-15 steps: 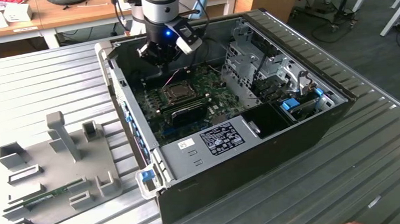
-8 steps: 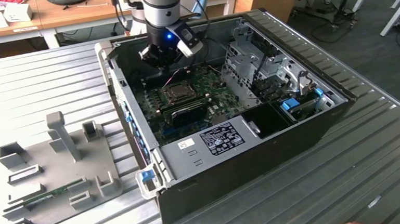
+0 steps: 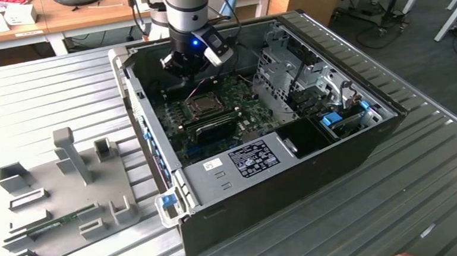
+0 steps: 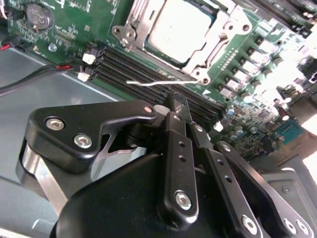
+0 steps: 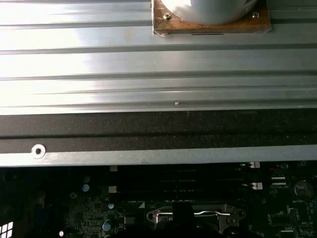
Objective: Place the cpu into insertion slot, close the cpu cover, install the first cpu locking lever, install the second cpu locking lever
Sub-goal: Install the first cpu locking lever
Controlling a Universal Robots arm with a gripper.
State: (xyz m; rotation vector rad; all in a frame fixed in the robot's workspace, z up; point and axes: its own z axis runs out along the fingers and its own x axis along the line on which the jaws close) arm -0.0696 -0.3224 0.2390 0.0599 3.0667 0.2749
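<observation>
cpu [image 4: 181,27], beyond closed jaws, not touching

From high and well back, the exterior view is looking down into the open computer case [image 3: 280,196] lying on the ribbed surface [image 3: 44,97]. I am also getting the second wrist view, peering past the claw [image 4: 176,106], close over the green board [image 4: 79,34]. The first wrist view is facing across the case wall [image 5: 148,129]. Both wrist views are catching the cpu cover [image 4: 229,29] [image 5: 198,214].
</observation>
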